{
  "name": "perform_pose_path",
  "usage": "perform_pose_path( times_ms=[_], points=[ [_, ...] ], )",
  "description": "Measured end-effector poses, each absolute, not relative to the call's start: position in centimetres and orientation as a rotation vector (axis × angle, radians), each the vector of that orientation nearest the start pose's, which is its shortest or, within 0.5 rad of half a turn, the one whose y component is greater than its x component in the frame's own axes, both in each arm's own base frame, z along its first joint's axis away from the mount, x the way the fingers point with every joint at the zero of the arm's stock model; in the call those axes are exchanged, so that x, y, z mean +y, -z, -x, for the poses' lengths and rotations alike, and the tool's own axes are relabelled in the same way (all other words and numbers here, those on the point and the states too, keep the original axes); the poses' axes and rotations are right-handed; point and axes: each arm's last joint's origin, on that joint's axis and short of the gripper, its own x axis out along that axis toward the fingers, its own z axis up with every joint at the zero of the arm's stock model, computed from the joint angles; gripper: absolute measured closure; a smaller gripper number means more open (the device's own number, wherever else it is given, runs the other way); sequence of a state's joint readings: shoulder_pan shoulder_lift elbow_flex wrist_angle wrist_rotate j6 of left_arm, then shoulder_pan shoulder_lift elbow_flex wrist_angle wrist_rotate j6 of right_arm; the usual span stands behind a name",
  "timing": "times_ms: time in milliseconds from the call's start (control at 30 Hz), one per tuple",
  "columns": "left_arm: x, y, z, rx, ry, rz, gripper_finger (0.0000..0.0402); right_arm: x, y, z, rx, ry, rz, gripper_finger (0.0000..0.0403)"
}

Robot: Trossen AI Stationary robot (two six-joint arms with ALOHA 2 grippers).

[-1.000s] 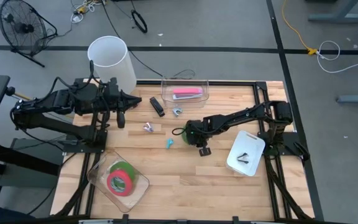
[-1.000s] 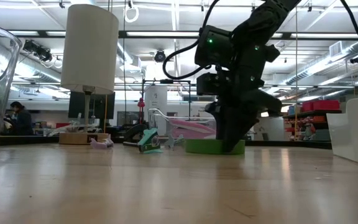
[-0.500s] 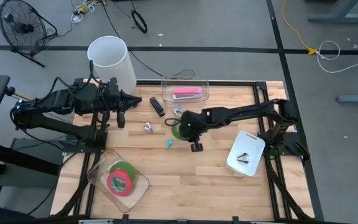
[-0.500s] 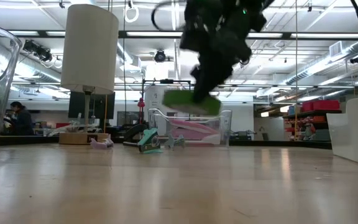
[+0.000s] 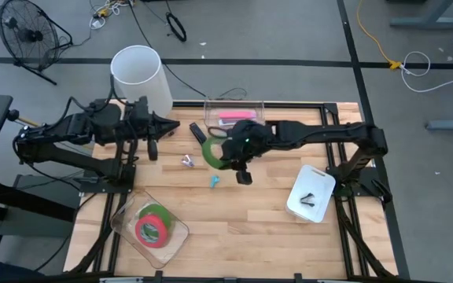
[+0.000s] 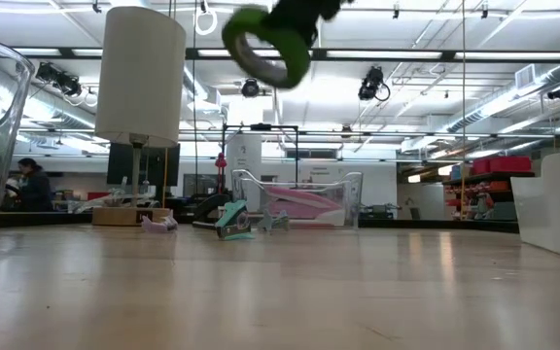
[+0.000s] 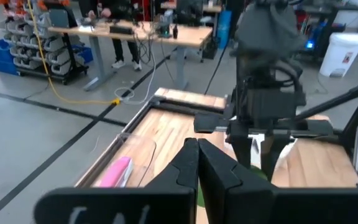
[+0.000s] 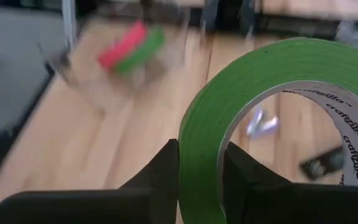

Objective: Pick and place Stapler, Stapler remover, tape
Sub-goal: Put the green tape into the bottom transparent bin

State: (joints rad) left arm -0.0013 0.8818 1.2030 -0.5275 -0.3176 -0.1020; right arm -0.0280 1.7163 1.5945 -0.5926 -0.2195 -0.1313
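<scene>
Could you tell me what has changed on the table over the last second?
The right gripper lifted the green tape roll off the wood and carried it high, toward the left side. It was already gripped a second ago and still is. The left gripper, shut, the tape bin and the small items have not moved.

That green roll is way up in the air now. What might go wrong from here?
The right gripper pinches only one wall of the green tape roll, so the roll might swing or slip out. It hangs above small items like the teal piece; a drop might scatter them. The clear tub already holds two rolls, so space may be tight.
</scene>
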Motion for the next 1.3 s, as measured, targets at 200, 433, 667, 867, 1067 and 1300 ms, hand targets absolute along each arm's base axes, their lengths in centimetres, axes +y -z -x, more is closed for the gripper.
perform_pose_path(
  times_ms=[200,433,667,867,1067,1300],
  points=[
    [0.9,-43.0,-16.0,0.111,-0.322,0.074,0.0388,-0.4,-37.2,-37.1,0.562,-0.210,0.006,0.0330],
    [0.9,-43.5,-16.1,0.050,-0.319,0.074,0.0388,-0.1,-41.9,-35.3,0.323,-0.262,-0.099,0.0332],
    [0.9,-44.3,-16.2,-0.031,-0.319,0.074,0.0387,-0.1,-46.6,-33.4,0.004,-0.280,-0.143,0.0332],
    [1.1,-44.9,-16.5,-0.097,-0.384,0.074,0.0381,0.0,-49.4,-32.3,-0.228,-0.310,-0.163,0.0332],
    [1.1,-44.6,-17.9,-0.096,-0.395,0.079,0.0327,0.1,-50.5,-31.8,-0.337,-0.345,-0.175,0.0332],
    [1.0,-44.2,-20.5,-0.120,-0.387,0.092,0.0235,0.0,-50.1,-32.0,-0.298,-0.323,-0.189,0.0332]
  ],
)
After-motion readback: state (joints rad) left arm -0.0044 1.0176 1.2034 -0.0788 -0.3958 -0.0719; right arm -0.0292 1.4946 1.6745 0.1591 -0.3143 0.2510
